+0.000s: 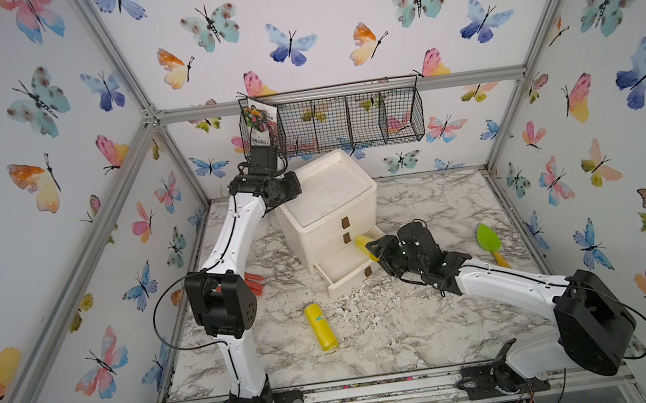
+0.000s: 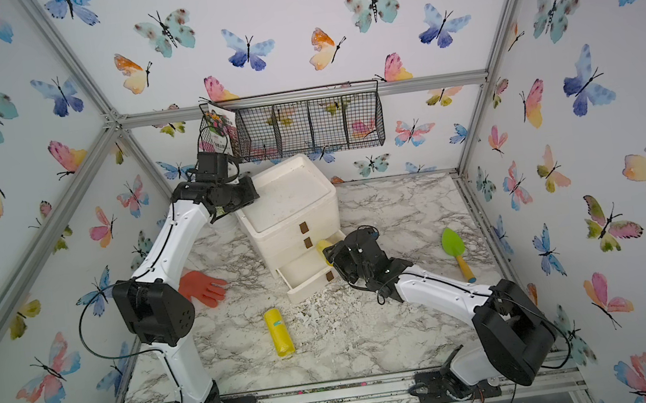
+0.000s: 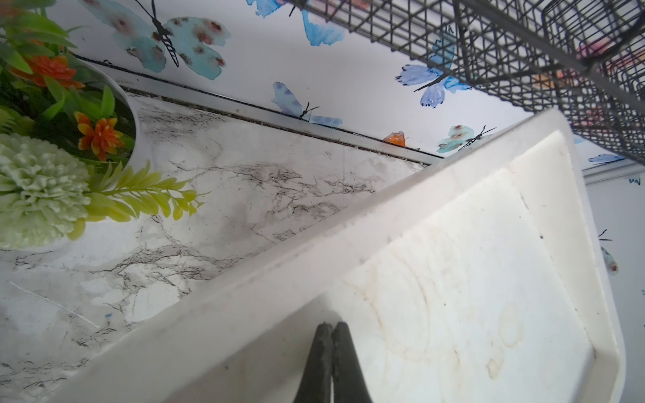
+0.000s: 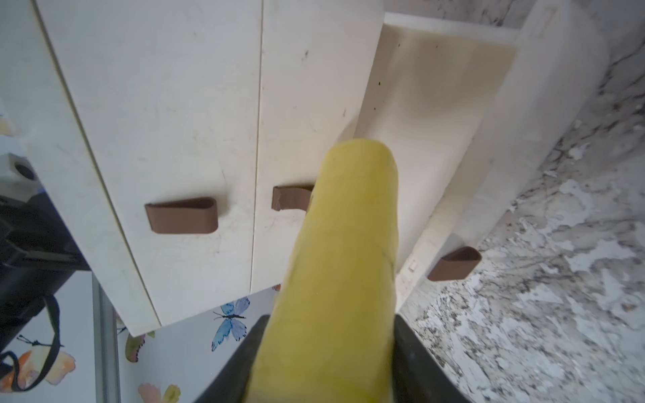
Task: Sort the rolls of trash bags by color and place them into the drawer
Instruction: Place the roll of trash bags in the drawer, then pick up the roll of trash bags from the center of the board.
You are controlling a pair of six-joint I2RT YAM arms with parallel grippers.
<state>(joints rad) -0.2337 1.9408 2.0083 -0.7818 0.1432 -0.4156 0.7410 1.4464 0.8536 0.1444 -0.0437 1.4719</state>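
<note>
Have yellow roll (image 4: pixel 349 226) clamped in right gripper (image 4: pixel 330 319) — hangs over open bottom drawer (image 1: pixel 348 285), tip by middle handle (image 4: pixel 289 200). See second yellow roll (image 1: pixel 321 327) flat on table (image 1: pixel 412 325), in front of drawer unit (image 1: pixel 325 198), apart from it. Find left gripper (image 3: pixel 331 335) pinched shut, empty — over unit's top.

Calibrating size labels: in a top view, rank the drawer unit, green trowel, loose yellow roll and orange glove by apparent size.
Drawer unit: largest.
Green trowel and loose yellow roll: trowel longer, roll thicker, too close to rank.
Orange glove: partly behind the left arm, unsure.
</note>
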